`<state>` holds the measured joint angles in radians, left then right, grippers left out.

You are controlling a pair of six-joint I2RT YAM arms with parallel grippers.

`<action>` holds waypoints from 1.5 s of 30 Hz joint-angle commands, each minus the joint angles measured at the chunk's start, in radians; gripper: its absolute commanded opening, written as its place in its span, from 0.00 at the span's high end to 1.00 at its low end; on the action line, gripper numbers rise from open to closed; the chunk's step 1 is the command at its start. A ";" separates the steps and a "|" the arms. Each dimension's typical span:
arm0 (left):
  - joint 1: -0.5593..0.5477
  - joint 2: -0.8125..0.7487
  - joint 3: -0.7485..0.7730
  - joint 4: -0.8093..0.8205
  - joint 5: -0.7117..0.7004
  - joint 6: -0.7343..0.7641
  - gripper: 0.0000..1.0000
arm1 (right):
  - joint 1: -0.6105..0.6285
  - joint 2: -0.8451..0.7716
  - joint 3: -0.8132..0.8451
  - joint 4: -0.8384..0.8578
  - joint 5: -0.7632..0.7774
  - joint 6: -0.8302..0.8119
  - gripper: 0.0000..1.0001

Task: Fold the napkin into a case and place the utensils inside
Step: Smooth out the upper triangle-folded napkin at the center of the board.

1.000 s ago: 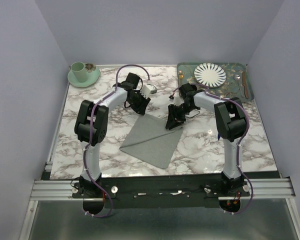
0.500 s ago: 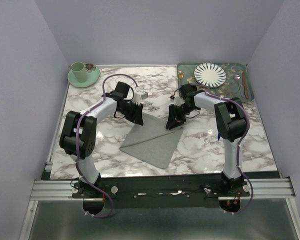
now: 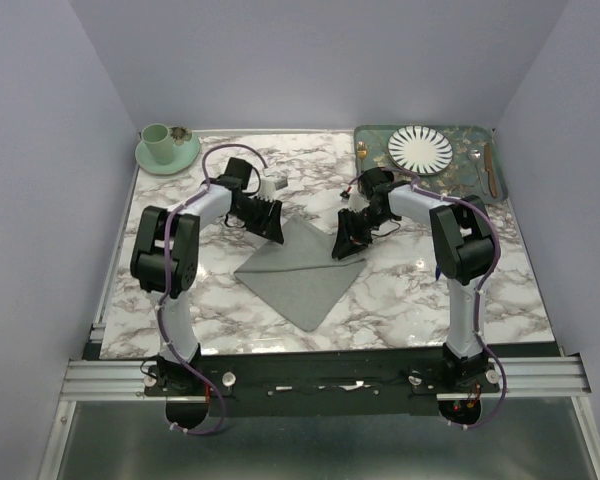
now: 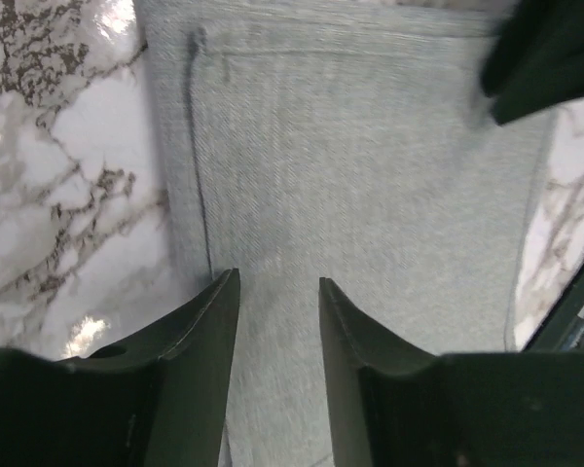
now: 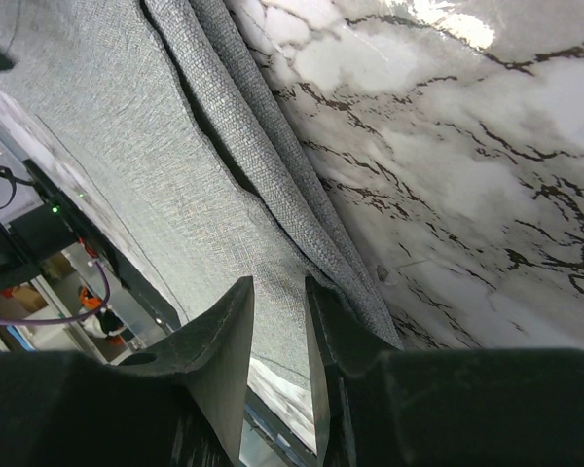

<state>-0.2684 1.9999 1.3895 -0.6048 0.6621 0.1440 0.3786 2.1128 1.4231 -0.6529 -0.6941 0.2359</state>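
We see the green tray (image 3: 460, 150) holding a striped plate (image 3: 420, 148), a small gold fork (image 3: 361, 152) at its left end and the utensils (image 3: 488, 168) at its right end. A mint cup (image 3: 157, 141) on a saucer (image 3: 183, 158) sits far left of the tray. The napkin (image 3: 305, 275) is near-left of the tray: plain grey, flat, layered fold on one edge. The left gripper (image 3: 273, 228) and right gripper (image 3: 345, 245) both have jaws apart over its far corners, nothing clamped

The utensils (image 3: 488, 165) are too small to distinguish.

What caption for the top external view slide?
Left pincer and right pincer at the far edge of the grey napkin on the marble table, green tray behind.
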 commanded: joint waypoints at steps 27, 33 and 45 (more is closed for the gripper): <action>-0.037 -0.076 -0.575 0.849 0.384 -0.801 0.22 | 0.003 0.024 0.002 -0.039 0.206 -0.017 0.68; 0.066 -0.110 -0.596 0.758 0.422 -0.681 0.21 | 0.003 0.032 0.008 -0.054 0.243 -0.032 0.69; 0.261 -0.107 -0.534 0.356 0.465 -0.356 0.27 | 0.002 0.035 0.016 -0.062 0.245 -0.055 0.69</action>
<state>-0.0658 1.8847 0.8421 -0.0658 1.1679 -0.3817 0.3874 2.1063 1.4433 -0.6899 -0.6022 0.2489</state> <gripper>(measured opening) 0.762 0.312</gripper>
